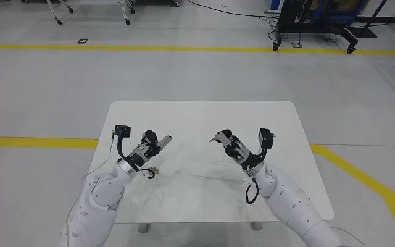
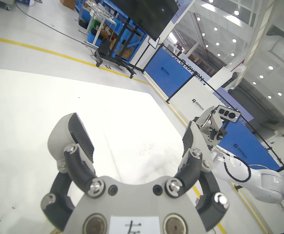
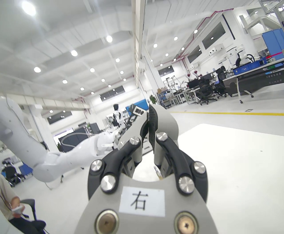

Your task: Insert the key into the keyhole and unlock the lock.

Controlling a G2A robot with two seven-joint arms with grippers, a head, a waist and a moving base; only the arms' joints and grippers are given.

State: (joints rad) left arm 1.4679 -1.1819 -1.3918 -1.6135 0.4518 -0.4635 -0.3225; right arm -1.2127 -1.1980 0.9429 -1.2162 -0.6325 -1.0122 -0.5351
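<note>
Key [image 3: 158, 173]: a small metal piece between the right gripper's fingers, at their tips. Most of it is hidden, so its shape is hard to tell.
Right gripper [image 3: 150, 112]: fingers pressed together on the key, raised above the table, on the right half in the top view [image 1: 216, 137].
Lock [image 1: 154, 171]: what appears to be a small brass-coloured lock lies on the table just beside the left arm's wrist. It is too small to make out the keyhole or which way it faces.
Key to lock: well apart, with the left gripper between them.
Left gripper [image 2: 133, 124]: the 2 fingers stand wide apart with nothing between the ribbed pads [image 2: 81, 135]. It hangs above the table's left half [image 1: 162, 142], tips towards the right gripper.
2 grippers: facing each other across the table's middle, near but not touching.
Table [image 1: 197, 117]: white, rounded corners, with faint scuff marks [image 2: 146, 148] on the surface ahead of the left gripper.
Floor: pale grey with a yellow line [image 1: 185, 47] beyond the table.
Background: a dark screen on a wheeled stand [image 2: 144, 17].
</note>
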